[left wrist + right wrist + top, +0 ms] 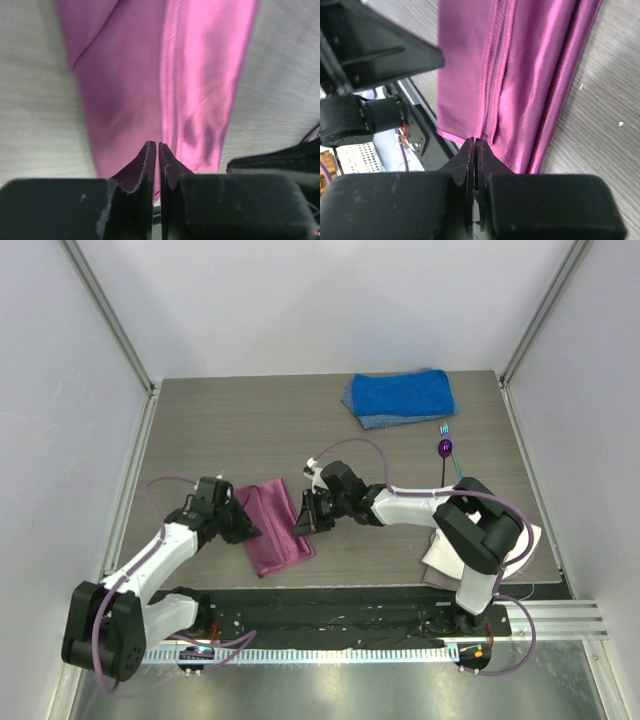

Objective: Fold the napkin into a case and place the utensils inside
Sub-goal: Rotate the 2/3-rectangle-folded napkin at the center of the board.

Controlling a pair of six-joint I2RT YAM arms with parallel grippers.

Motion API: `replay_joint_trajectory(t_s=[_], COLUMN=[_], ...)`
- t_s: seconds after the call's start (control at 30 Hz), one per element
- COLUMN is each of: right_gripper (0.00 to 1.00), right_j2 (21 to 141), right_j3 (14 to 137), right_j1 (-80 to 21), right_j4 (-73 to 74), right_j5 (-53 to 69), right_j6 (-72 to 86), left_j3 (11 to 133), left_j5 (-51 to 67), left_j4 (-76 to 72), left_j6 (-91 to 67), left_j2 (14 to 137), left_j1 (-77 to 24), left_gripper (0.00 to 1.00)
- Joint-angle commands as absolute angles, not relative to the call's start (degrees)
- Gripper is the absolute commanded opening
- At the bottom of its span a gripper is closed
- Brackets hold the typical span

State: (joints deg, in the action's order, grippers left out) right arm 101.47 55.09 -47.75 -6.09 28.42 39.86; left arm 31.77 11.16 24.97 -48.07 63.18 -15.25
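Right wrist: closed hand (474, 142) touches napkin (520, 75).

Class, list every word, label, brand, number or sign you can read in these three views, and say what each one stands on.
No readable text in any view.
The napkin, blue towel, spoon and fork show no print.
The coloured spots at the left arm's base are too small to tell whether they are lettering.
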Motion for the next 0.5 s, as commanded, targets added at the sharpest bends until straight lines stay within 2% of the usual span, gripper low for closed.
replay_joint_trajectory(t_s=[0.0,0.3,0.47], right_gripper=[0.03,0.02,0.01], right_j2=[104.05,106.61,108.63], right_j3=[55.46,52.38,52.30], right_j1=[-48.69,-48.69,-48.60], right_j4=[-10.54,-13.09,-14.15], right_j5=[29.53,27.77,28.56], right_j6=[40.78,41.13,41.66], left_j3=[27.26,22.42,21.80], left_j5=[12.48,12.04,13.53], left_j4=[26.28,28.56,29.96], left_j6=[-52.82,-55.80,-57.74], left_j2=[59.16,59.86,54.07], left_j1=[-15.82,-18.10,-18.81], left_gripper=[0.09,0.04,0.05])
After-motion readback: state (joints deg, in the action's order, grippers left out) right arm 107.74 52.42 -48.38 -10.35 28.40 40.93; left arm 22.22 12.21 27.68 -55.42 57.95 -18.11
